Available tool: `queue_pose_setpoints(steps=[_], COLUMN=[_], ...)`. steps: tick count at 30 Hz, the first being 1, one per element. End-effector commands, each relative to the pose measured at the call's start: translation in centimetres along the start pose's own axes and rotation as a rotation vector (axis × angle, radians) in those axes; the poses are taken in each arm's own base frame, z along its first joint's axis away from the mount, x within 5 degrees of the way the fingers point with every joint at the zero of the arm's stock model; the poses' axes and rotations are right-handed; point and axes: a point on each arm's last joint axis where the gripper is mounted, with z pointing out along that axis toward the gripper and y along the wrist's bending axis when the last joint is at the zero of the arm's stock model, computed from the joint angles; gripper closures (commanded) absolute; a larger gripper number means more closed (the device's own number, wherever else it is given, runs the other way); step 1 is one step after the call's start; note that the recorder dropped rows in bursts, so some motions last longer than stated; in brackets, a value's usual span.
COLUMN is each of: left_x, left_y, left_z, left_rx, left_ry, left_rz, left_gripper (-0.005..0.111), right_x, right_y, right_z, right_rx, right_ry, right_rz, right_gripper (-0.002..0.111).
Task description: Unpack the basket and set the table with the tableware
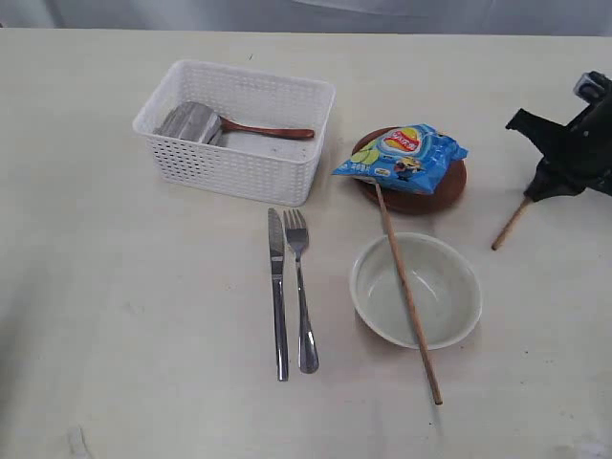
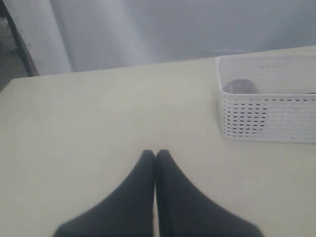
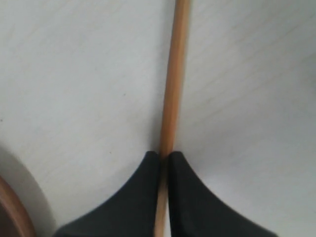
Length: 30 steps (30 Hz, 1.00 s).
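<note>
A white basket [image 1: 229, 172] stands on the table [image 1: 124, 316] and holds a steel cup [image 1: 188, 122] lying on its side and a reddish wooden spoon [image 1: 273, 131]. In front of it a knife [image 1: 277, 287] and fork [image 1: 302, 296] lie side by side. One chopstick [image 1: 409, 296] rests across the pale bowl [image 1: 449, 306]. The brown plate [image 1: 430, 196] sits under a blue chip bag [image 1: 402, 153]. My right gripper [image 1: 535, 191] [image 3: 165, 155] is shut on a second chopstick [image 1: 510, 226] [image 3: 174, 89], whose tip is just above the table. My left gripper [image 2: 155, 154] is shut and empty over bare table beside the basket [image 2: 266, 118].
The chip bag covers most of the plate, and the chopstick over the bowl reaches up under it. A curved brown rim of the plate [image 3: 12, 212] shows at the edge of the right wrist view. A grey curtain [image 2: 148, 29] hangs behind the table's far edge.
</note>
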Motion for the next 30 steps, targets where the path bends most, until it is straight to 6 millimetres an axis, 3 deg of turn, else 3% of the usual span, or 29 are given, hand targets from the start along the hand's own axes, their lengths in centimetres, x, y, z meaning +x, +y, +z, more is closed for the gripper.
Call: queue_pose_setpoints(steps=[1, 9, 13, 16, 19, 21, 23, 30], left_x=[0.0, 0.0, 0.0, 0.0, 0.0, 0.0, 0.0, 0.0], left_y=[0.0, 0.0, 0.0, 0.0, 0.0, 0.0, 0.0, 0.0], left_z=[0.0, 0.0, 0.0, 0.0, 0.0, 0.0, 0.0, 0.0], left_rx=[0.006, 0.006, 0.006, 0.006, 0.006, 0.006, 0.006, 0.006], left_ry=[-0.008, -0.008, -0.008, -0.008, -0.008, -0.008, -0.008, -0.008], left_rz=[0.006, 0.006, 0.006, 0.006, 0.006, 0.006, 0.006, 0.006], left_gripper=[0.107, 0.107, 0.107, 0.107, 0.107, 0.107, 0.107, 0.107], right_x=[0.5, 2.0, 5.1, 8.9, 12.5, 15.7, 17.1, 18.2], right_y=[-0.5, -0.5, 2.0, 5.1, 7.4, 8.8, 9.2, 9.3], right_z=[-0.7, -7.4, -10.3, -11.5, -11.5, -10.4, -9.6, -8.0], right_rx=[0.058, 0.116, 0.094, 0.021, 0.001, -0.041, -0.053, -0.057], right_ry=[0.106, 0.12, 0.178, 0.246, 0.244, 0.26, 0.253, 0.215], right_rz=[-0.184, -0.399, -0.539, -0.666, -0.784, -0.791, -0.808, -0.771], right_gripper=[0.109, 0.109, 0.109, 0.109, 0.109, 0.109, 0.109, 0.109])
